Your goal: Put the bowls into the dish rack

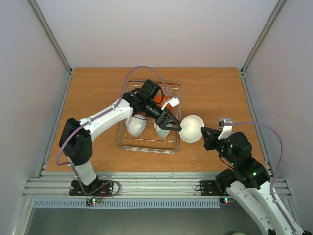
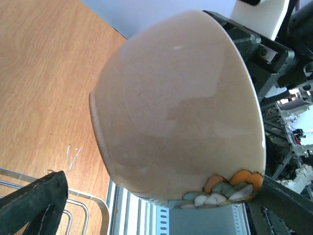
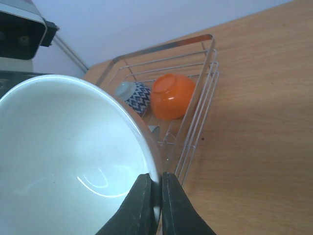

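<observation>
My right gripper [image 1: 204,135] is shut on the rim of a bowl [image 1: 191,129], held on edge just right of the dish rack [image 1: 126,142]. In the right wrist view its fingers [image 3: 144,205] pinch the rim of that bowl [image 3: 63,156], white inside. The left gripper [image 1: 175,124] reaches across the rack and stands open right at the bowl. Up close the bowl's tan outside [image 2: 176,107] fills the left wrist view between the spread fingers [image 2: 41,198]; no contact shows. Two pale bowls [image 1: 137,126] [image 1: 162,129] stand in the rack, with an orange bowl [image 3: 172,95].
A blue-and-white patterned bowl [image 3: 132,93] sits next to the orange one inside the rack [image 3: 195,103]. The left arm [image 1: 105,120] lies over the rack's left half. Metal rails [image 1: 156,186] run along the near table edge, and walls close in the table on three sides.
</observation>
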